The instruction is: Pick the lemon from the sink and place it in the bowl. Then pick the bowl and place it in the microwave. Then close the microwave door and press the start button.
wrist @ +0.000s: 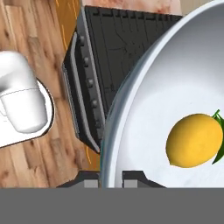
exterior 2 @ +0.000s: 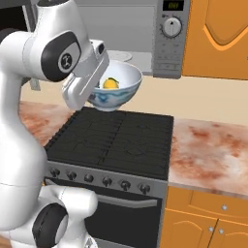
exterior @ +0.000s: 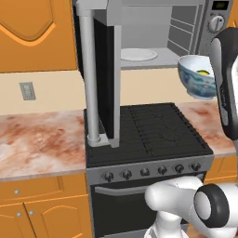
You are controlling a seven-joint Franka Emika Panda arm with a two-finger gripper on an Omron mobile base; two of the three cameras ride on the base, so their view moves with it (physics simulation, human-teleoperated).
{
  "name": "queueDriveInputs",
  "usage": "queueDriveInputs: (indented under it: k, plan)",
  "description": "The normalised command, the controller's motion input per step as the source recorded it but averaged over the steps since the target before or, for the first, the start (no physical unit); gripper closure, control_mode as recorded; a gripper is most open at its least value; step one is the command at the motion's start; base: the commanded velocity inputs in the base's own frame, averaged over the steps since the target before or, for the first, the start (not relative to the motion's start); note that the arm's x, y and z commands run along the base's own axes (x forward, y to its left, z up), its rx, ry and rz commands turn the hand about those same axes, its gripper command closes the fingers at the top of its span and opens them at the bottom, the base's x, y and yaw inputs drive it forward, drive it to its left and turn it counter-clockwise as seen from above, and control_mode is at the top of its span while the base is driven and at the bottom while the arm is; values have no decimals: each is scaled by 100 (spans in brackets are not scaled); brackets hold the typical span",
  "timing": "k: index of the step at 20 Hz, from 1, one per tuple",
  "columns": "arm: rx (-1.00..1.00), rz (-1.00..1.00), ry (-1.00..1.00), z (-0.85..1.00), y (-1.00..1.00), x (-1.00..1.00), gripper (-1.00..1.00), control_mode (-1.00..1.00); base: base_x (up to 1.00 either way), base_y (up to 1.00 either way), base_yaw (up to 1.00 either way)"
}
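The white bowl (exterior: 196, 79) with blue-green patterning hangs in the air above the stove, just below and right of the microwave's opening. The yellow lemon (wrist: 194, 140) lies inside it, also seen as the lemon (exterior 2: 110, 84) over the bowl's (exterior 2: 118, 92) rim. My gripper (wrist: 111, 177) is shut on the near rim of the bowl (wrist: 175, 74). The microwave (exterior: 186, 28) stands open, its light grey interior holding a white turntable plate (exterior: 138, 54). The microwave door (exterior: 106, 79) swings out toward me with its bar handle (exterior: 89, 79) upright. The sink is out of view.
A black stove (exterior: 144, 130) with a row of knobs lies under the bowl. Reddish marbled counter (exterior: 42, 139) flanks it on both sides. The microwave's control panel (exterior 2: 170, 38) has a display and a round knob. Orange cabinets (exterior 2: 218, 29) hang to the right.
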Motion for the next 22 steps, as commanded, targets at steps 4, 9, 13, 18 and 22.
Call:
queueDriveInputs:
  k: [4, 9, 13, 18, 22]
  plan:
    - [0, 16, -14, 46, 38, 100, 100, -100, 0, 0, 0]
    - [0, 10, -8, 27, 16, 100, 100, -100, 0, 0, 0]
    - [-2, 8, -7, 13, 28, 96, 100, -100, 0, 0, 0]
    - [-10, 4, -9, 22, 31, 91, 100, -100, 0, 0, 0]
    - [-9, 0, -3, 6, 12, 90, 100, -100, 0, 0, 0]
